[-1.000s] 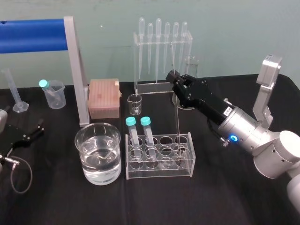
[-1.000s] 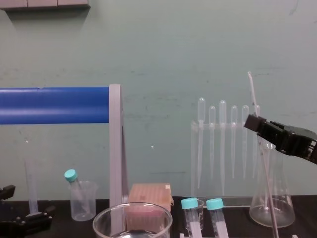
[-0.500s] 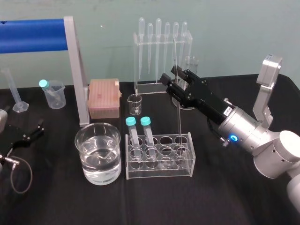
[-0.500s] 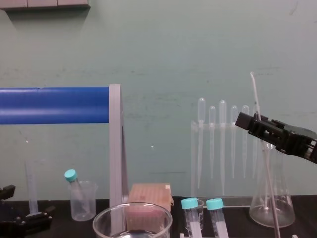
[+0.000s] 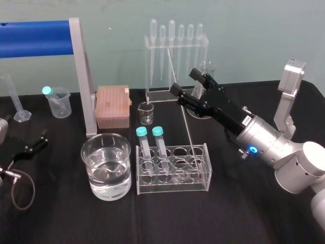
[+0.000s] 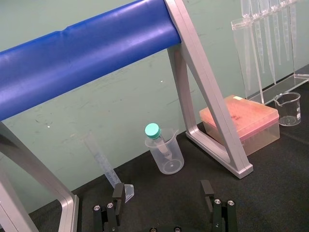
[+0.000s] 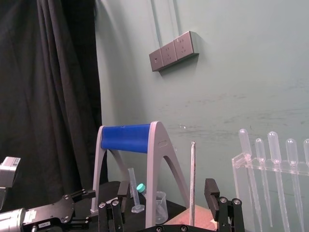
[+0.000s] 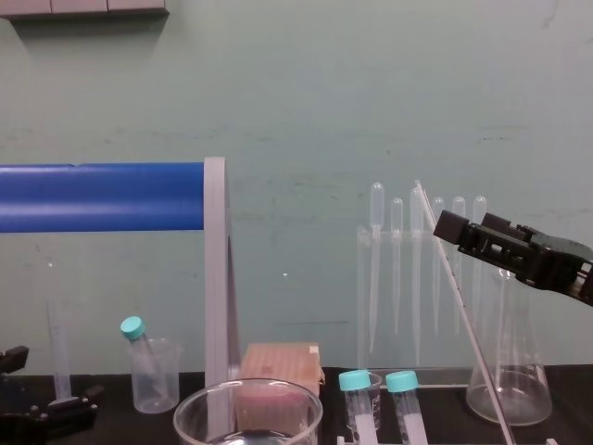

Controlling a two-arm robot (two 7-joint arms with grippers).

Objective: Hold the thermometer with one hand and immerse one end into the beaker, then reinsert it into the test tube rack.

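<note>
The right gripper (image 5: 184,80) is held above the table with its two fingers spread wide. The thermometer (image 7: 192,183) is seen between them, unpinched; whether it brushes either finger cannot be told. The rod is tilted, its top leaning towards the robot's left, and its lower end is set in a right-hand hole of the clear test tube rack (image 5: 172,170), which is placed below the gripper and nearer the robot. Two teal-capped tubes (image 5: 151,145) are held upright in the rack's left holes. To the left of the rack, just beside it, the large glass beaker (image 5: 106,165) is found partly filled with clear liquid. Just behind the gripper a conical flask (image 8: 508,371) is stood, and beyond it to the left a clear stand (image 5: 175,51) is hung with six bulb-topped pipettes. Left of the gripper a small glass beaker (image 5: 146,113) and a pink tip box (image 5: 112,105) are placed. Farther left a plastic beaker (image 5: 57,101) is seen with a teal-capped tube leaning inside. The left gripper (image 5: 33,145) is parked at the far left, fingers apart.
</note>
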